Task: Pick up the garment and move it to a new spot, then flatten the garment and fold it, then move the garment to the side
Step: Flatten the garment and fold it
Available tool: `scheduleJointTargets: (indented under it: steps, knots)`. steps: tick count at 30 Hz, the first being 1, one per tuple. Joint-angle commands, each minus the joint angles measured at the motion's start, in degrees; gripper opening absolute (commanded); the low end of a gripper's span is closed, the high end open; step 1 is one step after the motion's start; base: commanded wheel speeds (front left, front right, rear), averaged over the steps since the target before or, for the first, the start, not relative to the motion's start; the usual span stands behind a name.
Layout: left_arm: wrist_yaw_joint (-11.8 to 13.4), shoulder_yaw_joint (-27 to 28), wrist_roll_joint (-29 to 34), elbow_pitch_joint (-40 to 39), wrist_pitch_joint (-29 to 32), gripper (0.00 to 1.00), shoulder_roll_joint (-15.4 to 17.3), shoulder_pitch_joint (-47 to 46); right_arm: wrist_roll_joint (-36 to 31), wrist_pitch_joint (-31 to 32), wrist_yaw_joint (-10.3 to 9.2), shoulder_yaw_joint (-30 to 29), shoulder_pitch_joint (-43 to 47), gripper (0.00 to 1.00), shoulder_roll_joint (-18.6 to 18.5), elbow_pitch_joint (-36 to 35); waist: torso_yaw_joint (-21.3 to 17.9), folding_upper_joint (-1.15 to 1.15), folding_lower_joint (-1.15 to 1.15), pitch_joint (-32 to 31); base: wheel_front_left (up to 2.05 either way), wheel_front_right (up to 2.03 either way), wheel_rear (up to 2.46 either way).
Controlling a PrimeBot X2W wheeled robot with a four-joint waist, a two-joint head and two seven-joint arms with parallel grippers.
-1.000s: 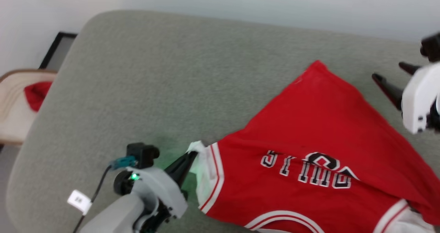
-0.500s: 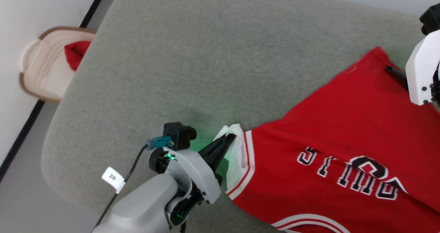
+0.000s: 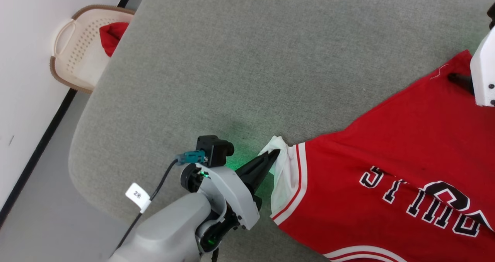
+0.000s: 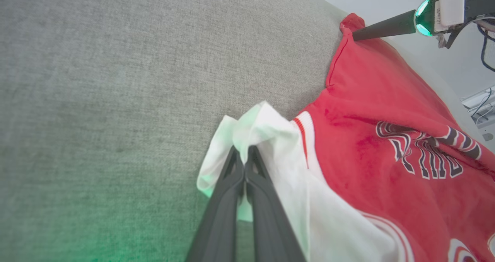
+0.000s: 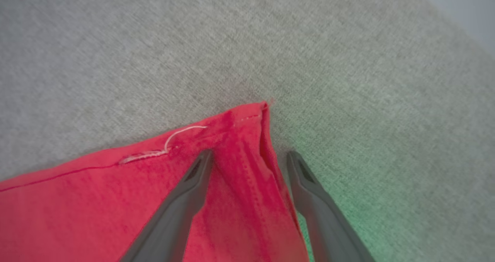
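The garment point(image 3: 386, 146), a red T-shirt with white sleeves and black-and-white lettering, lies spread on the grey cushion point(image 3: 247, 61), reaching off the right edge of the head view. My left gripper point(image 3: 275, 153) is shut on the bunched white sleeve point(image 4: 263, 126) at the garment's left end. My right gripper point(image 5: 249, 155) is open, its two fingers astride the red hem corner point(image 5: 247, 119), one finger point(image 5: 193, 177) resting on the cloth, the other beside its edge. That same right finger point(image 4: 381, 28) touches the far red corner in the left wrist view.
A cream perforated basket point(image 3: 73, 45) with a plain red cloth lump point(image 3: 112, 36) stands on the floor past the cushion's left edge, by the white wall. Grey cushion surface stretches wide above and left of the garment.
The head camera has swung, shifting the whole picture. My right gripper has come from beside the garment down onto its far red corner. The left gripper keeps its hold on the sleeve.
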Motion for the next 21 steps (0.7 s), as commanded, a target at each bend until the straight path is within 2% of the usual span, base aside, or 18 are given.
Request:
scheduleJointTargets:
  steps: [1,10,15,21]
  knots:
    - [0.0,-0.3,-0.4,0.5,-0.1,0.00,0.3,-0.6,0.6,2.2,-0.04,3.2,4.7,0.00,0.6,2.8,-0.1,0.00,0.00,0.1,0.00,0.00,0.00]
    - [0.0,-2.2,-3.1,1.1,1.2,0.00,2.4,-2.2,3.3,1.3,-0.05,3.2,0.6,0.00,1.1,4.6,-2.6,0.00,0.00,-1.9,0.00,0.00,0.00]
    - [0.0,-2.6,-6.1,1.1,6.4,0.00,5.8,-6.2,5.5,-1.8,-0.05,2.7,-3.0,0.00,1.4,2.1,-5.3,0.00,0.00,-4.9,0.00,0.00,0.00]
    - [0.0,-2.0,-6.1,1.5,12.1,0.00,9.7,-14.4,7.2,-5.7,-0.05,4.0,-5.4,0.00,0.8,-2.3,-9.2,0.00,0.00,-9.5,0.00,0.00,0.00]
